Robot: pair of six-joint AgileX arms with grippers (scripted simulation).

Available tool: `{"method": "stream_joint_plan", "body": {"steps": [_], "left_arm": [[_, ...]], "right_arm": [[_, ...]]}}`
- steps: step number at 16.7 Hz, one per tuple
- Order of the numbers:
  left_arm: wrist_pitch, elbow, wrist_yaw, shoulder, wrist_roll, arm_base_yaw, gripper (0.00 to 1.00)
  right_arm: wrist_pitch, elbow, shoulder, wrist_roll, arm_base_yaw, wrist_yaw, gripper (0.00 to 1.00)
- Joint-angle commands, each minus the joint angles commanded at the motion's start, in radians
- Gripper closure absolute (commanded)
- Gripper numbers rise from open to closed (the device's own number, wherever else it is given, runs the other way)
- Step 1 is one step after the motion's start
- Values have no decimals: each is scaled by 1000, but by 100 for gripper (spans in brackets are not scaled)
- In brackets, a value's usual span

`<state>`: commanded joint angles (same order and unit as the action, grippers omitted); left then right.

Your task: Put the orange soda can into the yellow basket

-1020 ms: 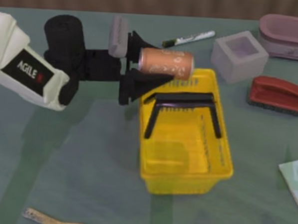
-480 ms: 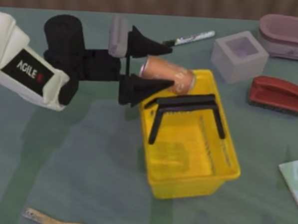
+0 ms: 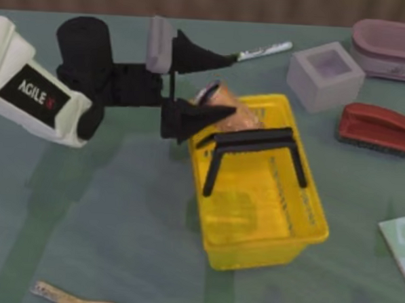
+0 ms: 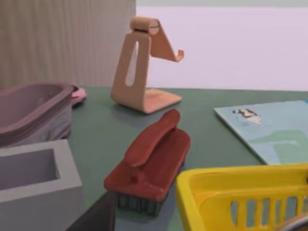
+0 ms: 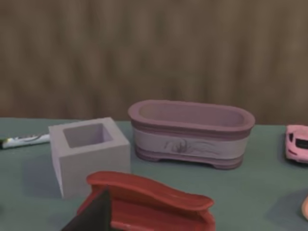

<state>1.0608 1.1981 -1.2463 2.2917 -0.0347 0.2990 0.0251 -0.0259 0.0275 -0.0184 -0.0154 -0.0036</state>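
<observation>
L gripper (image 3: 202, 83) apart; orange soda can (image 3: 233, 109) tilted.

A rendered tabletop test scene: a green table (image 3: 83, 220) before a ribbed brown wall (image 5: 154, 53), strewn with unrelated household items such as a brush (image 3: 380, 128), planter (image 5: 191, 132) and phone stand (image 4: 144, 67).

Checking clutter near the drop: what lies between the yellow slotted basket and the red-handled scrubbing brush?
Only bare green table, in the top view, between the yellow slotted basket and the red-handled scrubbing brush.
</observation>
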Motion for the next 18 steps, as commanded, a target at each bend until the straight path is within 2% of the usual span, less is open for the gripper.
{"method": "stream_joint_plan", "body": {"steps": [3, 7, 10, 18], "left_arm": [[-53, -46, 72, -112, 22, -23, 0], [-181, -165, 231, -378, 61, -74, 0], [-320, -304, 384, -647, 90, -121, 0], [-756, -787, 839, -1515, 115, -240, 0]], "right_arm": [[92, -106, 110, -67, -50, -7, 0], [288, -372, 381, -207, -146, -10, 0], [473, -642, 660, -338, -228, -7, 0], [1004, -1436, 1506, -712, -462, 7, 0]]}}
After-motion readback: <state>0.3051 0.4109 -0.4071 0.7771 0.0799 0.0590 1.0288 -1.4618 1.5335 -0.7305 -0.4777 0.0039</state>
